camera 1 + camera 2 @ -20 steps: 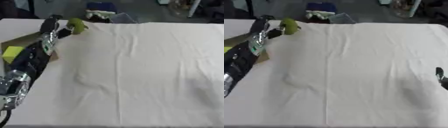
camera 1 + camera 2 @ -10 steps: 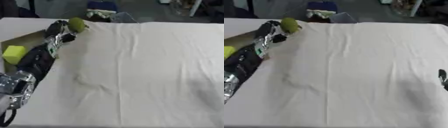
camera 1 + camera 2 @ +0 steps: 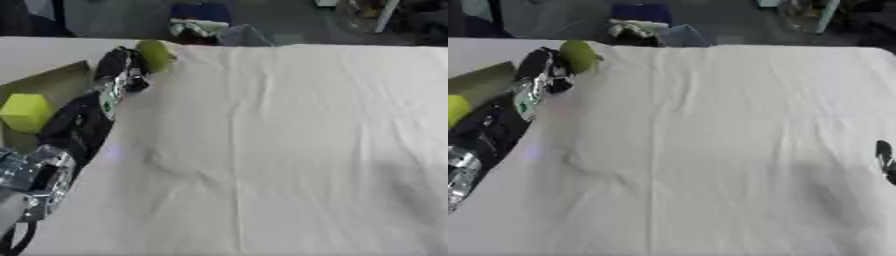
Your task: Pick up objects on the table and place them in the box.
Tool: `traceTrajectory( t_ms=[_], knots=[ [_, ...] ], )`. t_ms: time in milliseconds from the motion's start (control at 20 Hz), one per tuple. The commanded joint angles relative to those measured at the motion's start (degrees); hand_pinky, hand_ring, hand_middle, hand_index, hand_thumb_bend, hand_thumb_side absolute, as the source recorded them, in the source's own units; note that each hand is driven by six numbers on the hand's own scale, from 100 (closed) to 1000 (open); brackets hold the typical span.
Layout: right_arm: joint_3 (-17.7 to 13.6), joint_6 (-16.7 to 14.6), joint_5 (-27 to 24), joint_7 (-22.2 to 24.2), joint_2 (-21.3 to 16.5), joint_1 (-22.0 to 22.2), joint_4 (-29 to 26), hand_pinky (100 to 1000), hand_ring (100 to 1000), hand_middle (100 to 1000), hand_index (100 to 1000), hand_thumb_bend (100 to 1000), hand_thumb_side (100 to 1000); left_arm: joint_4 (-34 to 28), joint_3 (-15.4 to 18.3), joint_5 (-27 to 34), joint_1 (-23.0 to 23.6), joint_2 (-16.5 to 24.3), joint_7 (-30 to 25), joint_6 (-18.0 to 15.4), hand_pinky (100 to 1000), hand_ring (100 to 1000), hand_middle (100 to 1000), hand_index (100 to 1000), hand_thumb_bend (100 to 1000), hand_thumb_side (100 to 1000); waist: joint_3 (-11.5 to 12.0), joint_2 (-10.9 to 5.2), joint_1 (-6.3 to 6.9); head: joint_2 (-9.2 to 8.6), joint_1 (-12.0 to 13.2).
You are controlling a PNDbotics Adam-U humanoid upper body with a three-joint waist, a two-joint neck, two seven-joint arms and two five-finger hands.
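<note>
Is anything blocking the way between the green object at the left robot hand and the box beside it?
Nothing visible does. The left robot hand is at the green object near the table's far edge; only a yellow block lies inside.

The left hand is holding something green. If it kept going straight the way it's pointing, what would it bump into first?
The left hand points toward the table's far edge with the green object at its fingertips. Straight on, the white cloth looks free; past the edge it would probably meet the blue and white bundle, though depth is unclear.
</note>
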Motion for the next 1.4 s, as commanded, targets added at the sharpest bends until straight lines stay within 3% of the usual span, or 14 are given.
traceTrajectory(
  t_ms=[50, 250, 550, 600, 650, 700, 750, 800, 900, 1100, 1200, 1300, 1350, 1400],
  knots=[
    [-0.3, -0.2, -0.4, -0.1, -0.8, -0.9, -1.3, 736, 980, 599, 892, 331, 297, -2.1, 0.7, 2.4, -0.8, 1.3, 2.8, -1.3, 535, 335, 403, 494, 100, 343, -0.1, -0.79, 0.04, -0.6, 0.1],
    [-0.4, -0.2, -0.4, -0.1, -0.8, -0.8, -1.3, 736, 980, 599, 892, 330, 297, -3.9, 0.9, 7.2, -0.8, 2.1, 4.5, -3.7, 502, 268, 322, 414, 100, 411, 0.1, -0.9, 0.04, -0.56, -0.1],
    [-0.5, -0.2, -0.3, -0.2, -0.9, -0.5, -1.2, 736, 980, 599, 892, 328, 296, -6.9, 0.6, 12.5, -0.7, 4.3, 2.1, -5.5, 510, 267, 322, 415, 100, 411, 0.7, -1.26, 0.09, -0.44, -0.6],
    [-0.5, -0.2, -0.3, -0.2, -0.9, -0.5, -1.2, 736, 980, 599, 892, 327, 296, -7.1, 0.5, 12.6, -0.7, 4.5, 2.0, -5.4, 569, 431, 510, 600, 100, 253, 0.8, -1.27, 0.07, -0.52, -0.6],
    [-0.5, -0.2, -0.3, -0.2, -0.8, -0.6, -1.2, 736, 980, 599, 892, 325, 296, -7.2, 0.4, 12.4, -0.7, 4.7, 2.2, -5.2, 631, 520, 612, 712, 100, 330, 0.7, -1.23, 0.03, -0.67, -0.6],
    [-0.5, -0.2, -0.3, -0.2, -0.8, -0.6, -1.2, 736, 980, 599, 892, 325, 296, -7.3, 0.3, 11.9, -0.8, 4.8, 2.6, -5.3, 661, 562, 667, 761, 100, 418, 0.6, -1.14, -0.01, -0.84, -0.6],
    [-0.5, -0.2, -0.4, -0.2, -0.7, -0.7, -1.2, 736, 981, 599, 892, 326, 295, -7.3, 0.3, 11.3, -0.9, 4.8, 2.9, -5.5, 684, 595, 707, 795, 161, 479, 0.5, -0.99, -0.05, -1.03, -0.5],
    [-0.4, -0.3, -0.4, -0.2, -0.5, -0.9, -1.2, 736, 981, 599, 892, 325, 295, -7.3, 0.5, 11.1, -1.0, 4.8, 3.2, -6.0, 714, 653, 763, 836, 304, 577, 0.2, -0.78, -0.08, -1.26, -0.4],
    [-0.2, -0.4, -0.5, 0.0, -0.1, -1.4, -1.4, 735, 981, 598, 892, 324, 295, -6.6, 0.7, 10.3, -1.3, 5.3, 4.3, -5.9, 733, 709, 808, 863, 418, 665, -0.6, -0.18, -0.06, -1.9, 0.1],
    [0.0, -0.7, -0.7, 0.2, 1.0, -2.8, -2.0, 735, 982, 598, 892, 323, 295, -4.6, 1.3, 8.5, -2.2, 6.4, 5.7, -4.4, 748, 739, 834, 879, 481, 717, -2.6, 1.47, 0.17, -3.68, 1.5],
    [0.0, -0.7, -0.7, 0.2, 1.4, -3.2, -2.2, 735, 982, 597, 892, 322, 295, -3.5, 1.1, 7.0, -2.3, 6.6, 5.3, -2.8, 743, 736, 843, 890, 397, 660, -3.3, 2.09, 0.28, -4.24, 2.1],
    [0.0, -0.7, -0.7, 0.2, 1.6, -3.5, -2.4, 735, 982, 597, 892, 320, 295, -2.3, 1.0, 5.3, -2.1, 6.5, 4.4, -0.7, 685, 655, 776, 845, 134, 407, -3.7, 2.43, 0.3, -4.43, 2.5],
    [-0.1, -0.7, -0.7, 0.2, 1.7, -3.5, -2.5, 735, 982, 597, 892, 319, 295, -1.9, 1.0, 4.5, -2.0, 6.4, 4.0, 0.4, 624, 577, 694, 788, 100, 221, -3.9, 2.53, 0.29, -4.43, 2.6],
    [-0.1, -0.6, -0.7, 0.2, 1.8, -3.6, -2.5, 735, 982, 597, 892, 318, 295, -1.6, 1.0, 3.8, -1.9, 6.3, 3.6, 1.2, 592, 536, 642, 756, 100, 151, -3.9, 2.57, 0.29, -4.41, 2.7]
  ],
)
